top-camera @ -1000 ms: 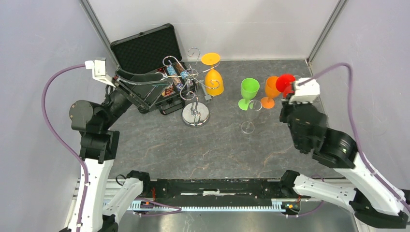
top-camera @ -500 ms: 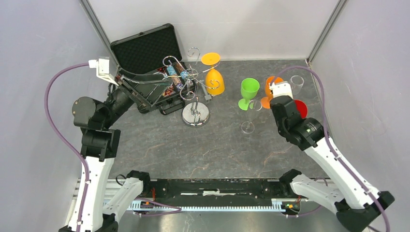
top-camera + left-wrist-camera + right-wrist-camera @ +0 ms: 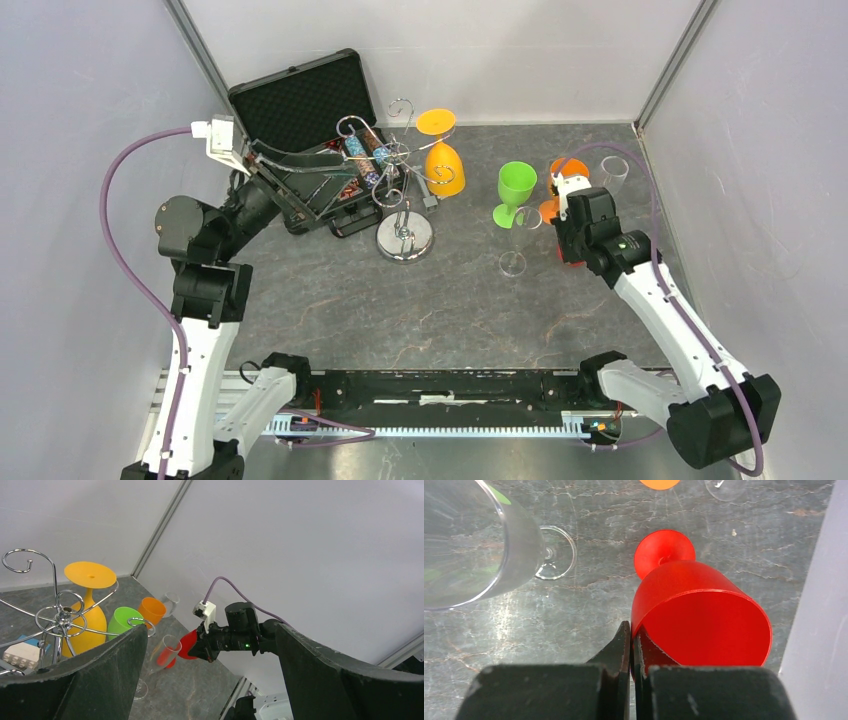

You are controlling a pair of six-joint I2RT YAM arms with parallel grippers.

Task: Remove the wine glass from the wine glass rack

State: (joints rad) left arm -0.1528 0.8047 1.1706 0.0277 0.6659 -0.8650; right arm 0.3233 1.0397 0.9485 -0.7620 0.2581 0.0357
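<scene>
The right gripper [image 3: 631, 645] is clenched on the red wine glass [image 3: 704, 615], pinching the cup's wall at the rim, one finger outside and one inside. The glass is tilted, foot pointing away from the wrist and low over the dark stone-look table [image 3: 400, 310]; whether the foot touches cannot be told. It is off the wine glass rack [image 3: 398, 175] and well apart from it, over on the right side. It's crowded there: a clear wine glass [image 3: 469, 545] stands just beside it on the left, a green glass [image 3: 516, 183] and an orange glass [image 3: 151, 611] stand beyond, and a second clear glass [image 3: 613, 172] sits near the back right corner. Across the table, the left gripper [image 3: 322, 185] hangs released, jaws spread wide, facing the rack's curled hooks with nothing between its fingers. An orange-yellow wine glass [image 3: 443, 168] hangs upside down from a hook on the rack's right side, foot uppermost. Behind the rack, an open black case [image 3: 295, 100] holds coloured chips, far below the left gripper.
</scene>
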